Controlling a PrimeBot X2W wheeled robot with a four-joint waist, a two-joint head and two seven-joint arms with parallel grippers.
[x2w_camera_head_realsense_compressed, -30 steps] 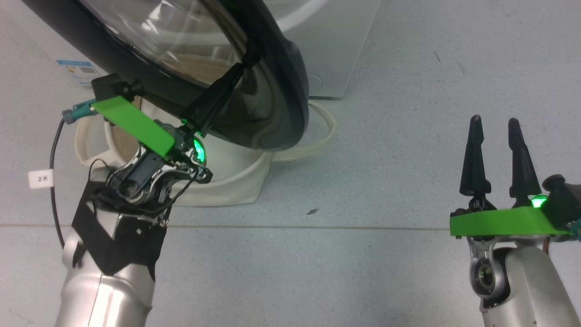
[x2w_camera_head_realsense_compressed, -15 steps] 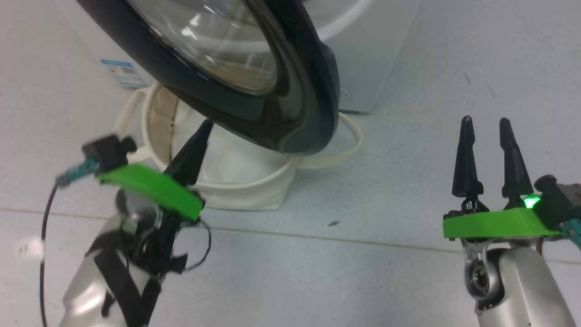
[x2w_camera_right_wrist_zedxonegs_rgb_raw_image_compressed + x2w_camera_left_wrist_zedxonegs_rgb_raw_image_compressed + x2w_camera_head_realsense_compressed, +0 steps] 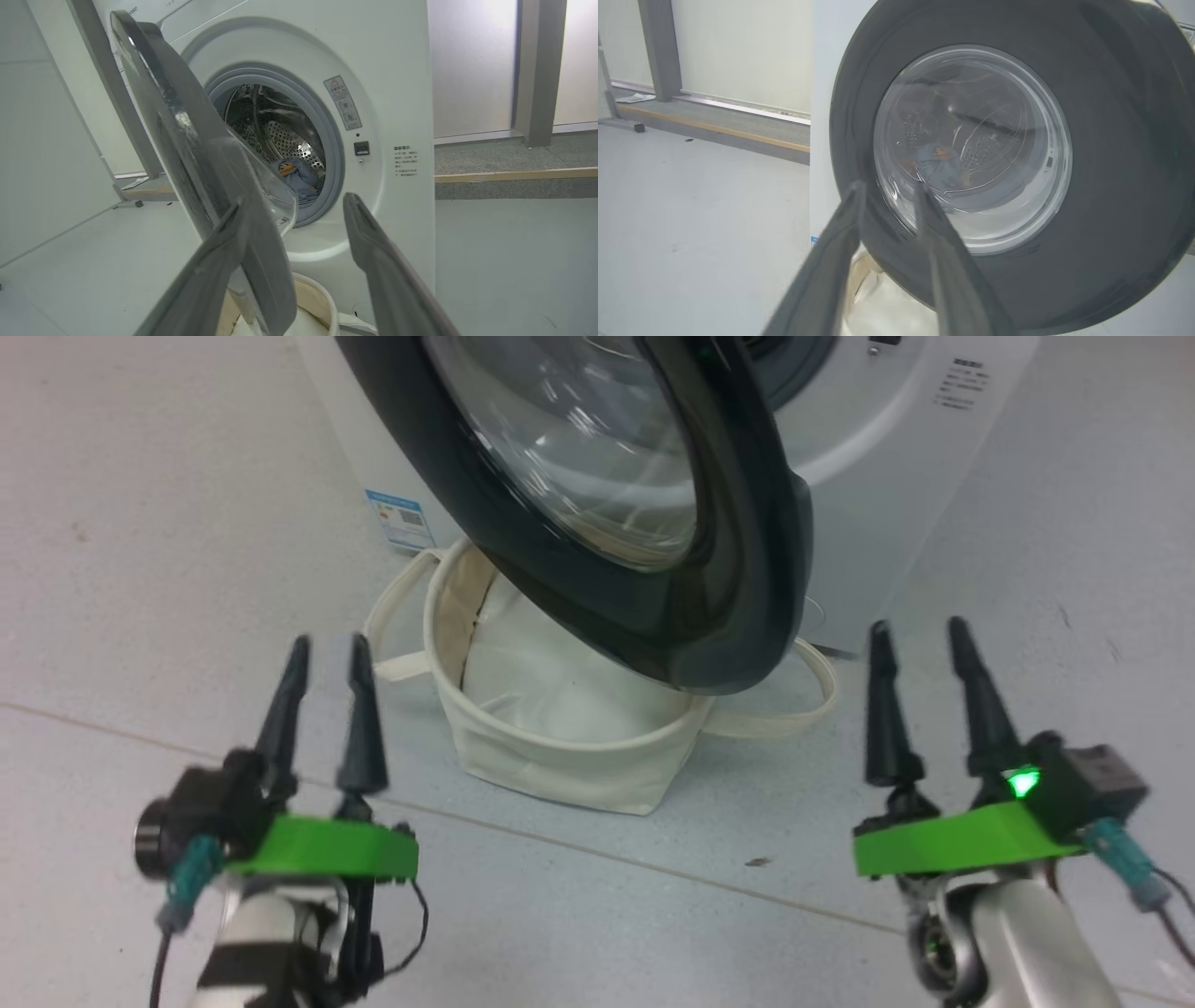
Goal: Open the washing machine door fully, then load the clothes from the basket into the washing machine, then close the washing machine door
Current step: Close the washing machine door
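Note:
The washing machine (image 3: pixel 896 457) stands at the top of the head view. Its black-rimmed door (image 3: pixel 653 569) hangs partly open over the cream basket (image 3: pixel 560 765). The basket is empty. The light blue clothes (image 3: pixel 299 175) lie inside the steel drum, and show through the door glass (image 3: pixel 938 163) in the left wrist view. My left gripper (image 3: pixel 327 649) is at the lower left, left of the basket, open and holding nothing. My right gripper (image 3: pixel 918 630) is open and holding nothing at the lower right, beside the door's edge (image 3: pixel 187 140).
A blue label sticker (image 3: pixel 401 520) marks the machine's left side. One basket loop handle (image 3: pixel 803 705) lies on the floor towards my right gripper. A grey post (image 3: pixel 658 46) and a raised strip run along the far wall. Grey floor spreads in front of both grippers.
My left gripper has come away from the door's rim, drawn back to the lower left and opened. The head camera has tilted up, showing more of the machine. The right gripper stays open.

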